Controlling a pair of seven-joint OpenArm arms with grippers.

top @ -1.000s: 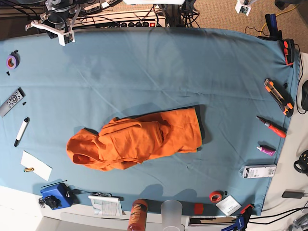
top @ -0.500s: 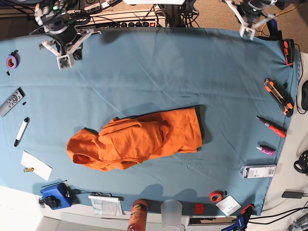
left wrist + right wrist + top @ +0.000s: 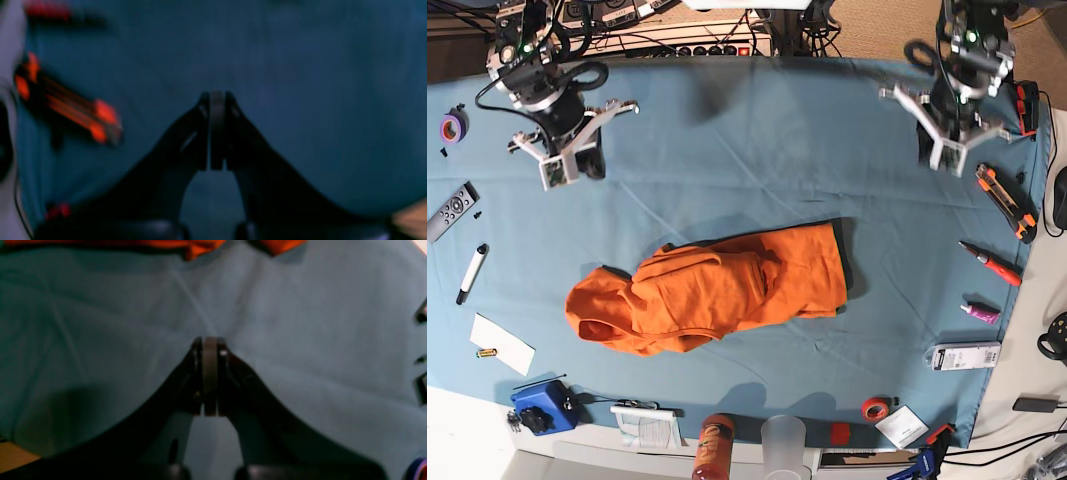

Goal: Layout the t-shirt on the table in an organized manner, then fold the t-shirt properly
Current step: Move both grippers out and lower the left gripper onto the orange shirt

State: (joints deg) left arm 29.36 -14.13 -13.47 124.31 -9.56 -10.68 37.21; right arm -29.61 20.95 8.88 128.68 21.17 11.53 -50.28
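Seen from above in the base view: worktop [image 3: 757, 130] draped in teal-blue cloth, slightly wrinkled, filling most of the frame. Lying crumpled just below the frame's middle, the t-shirt [image 3: 712, 290], bright orange, bunched into a long heap running from lower left to centre right, folds piled thickest at its left end. Well apart from it, toward the upper left of the frame, the right end effector [image 3: 562, 170], jaws pressed together with nothing between them, hovering over bare cloth. Toward the upper right, the left end effector [image 3: 947, 150], likewise closed and empty, also far from the shirt. Just beside that arm along the right edge, an orange-and-black utility knife [image 3: 1005, 203]; farther down the same edge, a red pen [image 3: 990, 263]. At the left edge, a grey remote [image 3: 451, 212] and a white marker [image 3: 472, 272]. Along the bottom edge, an orange-capped bottle [image 3: 715, 445] next to a clear cup [image 3: 784, 440]. In the right wrist view, a strip of orange shirt at the top of the frame, beyond the closed fingertips. In the left wrist view, blurred, the knife at centre left, closed tips over plain teal cloth.
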